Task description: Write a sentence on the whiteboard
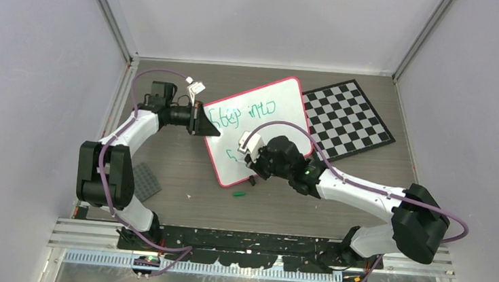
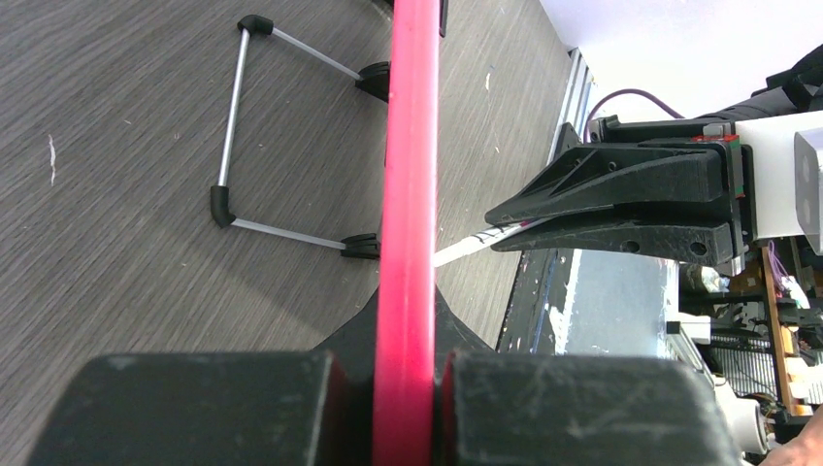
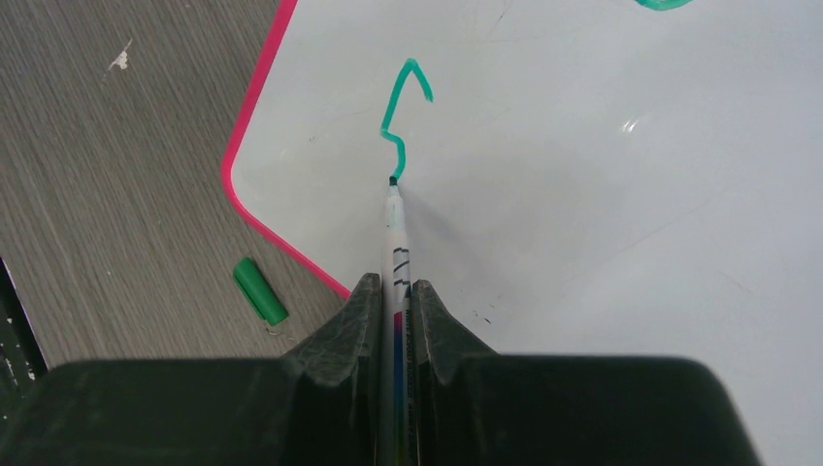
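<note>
The whiteboard (image 1: 284, 106) stands tilted mid-table, and its red-pink rim (image 2: 412, 175) runs straight up the left wrist view. My left gripper (image 1: 202, 121) (image 2: 391, 388) is shut on that rim at the board's left edge. My right gripper (image 1: 256, 162) (image 3: 393, 286) is shut on a white marker (image 3: 396, 233). The marker's green tip touches the board near its lower left corner, at the end of a green S-shaped stroke (image 3: 400, 121). The sentence (image 1: 244, 113) shows "Step into" on the upper line. The right gripper's fingers (image 2: 543, 209) also appear in the left wrist view.
A green marker cap (image 1: 239, 195) (image 3: 260, 289) lies on the table just off the board's lower corner. A black-and-white checkered board (image 1: 351, 119) lies behind on the right. A grey plate (image 1: 146, 183) sits by the left arm. The board's wire stand (image 2: 228, 146) rests behind it.
</note>
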`<state>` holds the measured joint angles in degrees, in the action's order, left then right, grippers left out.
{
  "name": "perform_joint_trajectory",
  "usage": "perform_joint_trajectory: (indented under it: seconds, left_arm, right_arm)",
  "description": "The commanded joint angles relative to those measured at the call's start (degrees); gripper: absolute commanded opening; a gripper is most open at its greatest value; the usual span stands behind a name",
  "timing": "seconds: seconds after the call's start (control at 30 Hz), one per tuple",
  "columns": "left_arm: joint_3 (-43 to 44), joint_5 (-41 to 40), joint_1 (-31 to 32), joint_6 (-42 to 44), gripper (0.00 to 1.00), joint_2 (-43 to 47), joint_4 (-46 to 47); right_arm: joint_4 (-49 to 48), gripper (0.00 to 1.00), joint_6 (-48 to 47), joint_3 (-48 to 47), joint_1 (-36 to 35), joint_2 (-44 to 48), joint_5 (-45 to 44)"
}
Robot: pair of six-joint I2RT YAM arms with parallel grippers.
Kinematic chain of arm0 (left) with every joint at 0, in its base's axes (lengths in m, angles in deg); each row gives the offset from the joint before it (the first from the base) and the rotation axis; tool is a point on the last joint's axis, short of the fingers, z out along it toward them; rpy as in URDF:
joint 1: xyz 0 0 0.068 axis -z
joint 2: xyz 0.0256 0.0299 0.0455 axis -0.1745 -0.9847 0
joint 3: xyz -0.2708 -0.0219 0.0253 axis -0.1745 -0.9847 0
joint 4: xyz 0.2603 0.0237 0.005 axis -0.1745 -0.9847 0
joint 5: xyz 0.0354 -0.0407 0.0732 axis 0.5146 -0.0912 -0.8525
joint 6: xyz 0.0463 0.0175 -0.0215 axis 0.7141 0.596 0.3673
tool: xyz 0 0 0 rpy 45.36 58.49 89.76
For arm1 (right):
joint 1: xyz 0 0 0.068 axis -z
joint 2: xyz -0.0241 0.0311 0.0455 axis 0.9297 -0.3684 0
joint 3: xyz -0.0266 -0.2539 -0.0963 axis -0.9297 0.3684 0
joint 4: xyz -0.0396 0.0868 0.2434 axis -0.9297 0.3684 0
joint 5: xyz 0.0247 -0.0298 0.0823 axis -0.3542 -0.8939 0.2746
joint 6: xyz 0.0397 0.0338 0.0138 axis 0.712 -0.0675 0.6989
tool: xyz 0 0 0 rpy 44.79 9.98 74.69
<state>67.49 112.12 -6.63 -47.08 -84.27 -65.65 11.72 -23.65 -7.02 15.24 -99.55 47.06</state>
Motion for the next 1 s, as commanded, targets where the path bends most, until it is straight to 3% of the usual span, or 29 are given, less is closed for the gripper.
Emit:
perform_joint_trajectory:
  seconds: [0.0,0.3,0.67,0.97]
  left_arm:
    - [-0.9,-4.1,-0.3,-1.2,0.00,0.8,-4.8]
    - [-1.0,-3.9,-0.3,-1.1,0.00,1.0,-4.8]
    - [-0.3,-3.0,-0.3,-0.2,0.00,0.1,-5.9]
    - [-0.6,-3.0,0.0,-0.2,0.00,0.3,-5.9]
  right_arm:
    - [-0.2,0.00,0.3,-0.3,-1.1,0.3,0.3]
    - [-1.3,0.00,0.7,-4.6,-2.5,-3.1,0.9]
    - [0.8,0.00,1.0,-1.5,-0.9,5.8,-0.5]
    - [0.8,0.00,1.0,-3.4,0.7,3.7,-0.6]
